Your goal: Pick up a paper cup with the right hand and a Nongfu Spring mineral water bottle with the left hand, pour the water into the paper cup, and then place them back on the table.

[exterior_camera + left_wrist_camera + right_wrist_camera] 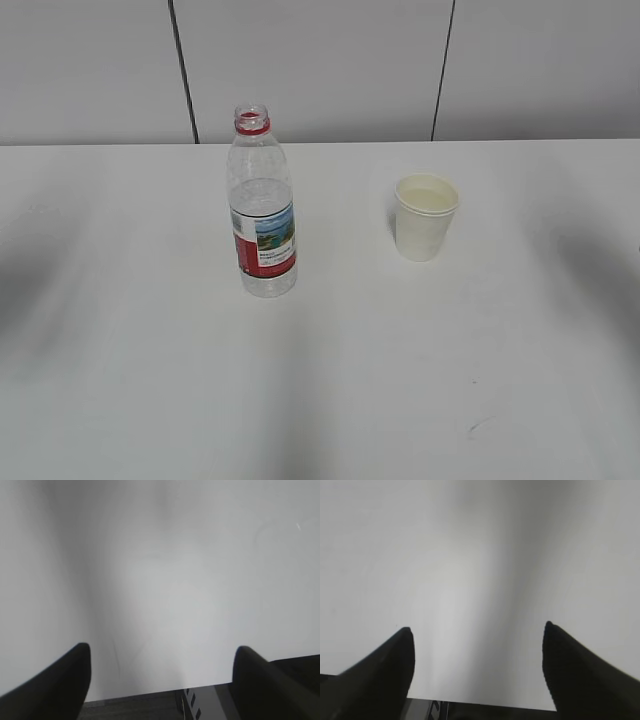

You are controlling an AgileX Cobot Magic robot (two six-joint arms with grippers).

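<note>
Both grippers, left (162, 655) and right (477, 632), gape wide over bare desk (330, 380); centre frame, uncapped bottle (262, 205) stands left of cup (425, 217).

Left hand (162, 652) & right hand (477, 630) — both w/ plain black, tapered, round-tipped fingers (385, 672).

Uncapped bottle (262, 215) upright, cup (425, 217) well apart.

Ahead of me, past the far edge, I see a pale grey wall (320, 60) made of flat panels. Two thin dark seams (183, 70) run down it, one on the left and one right of centre. A faint dark scuff (478, 427) lies nearer me.
</note>
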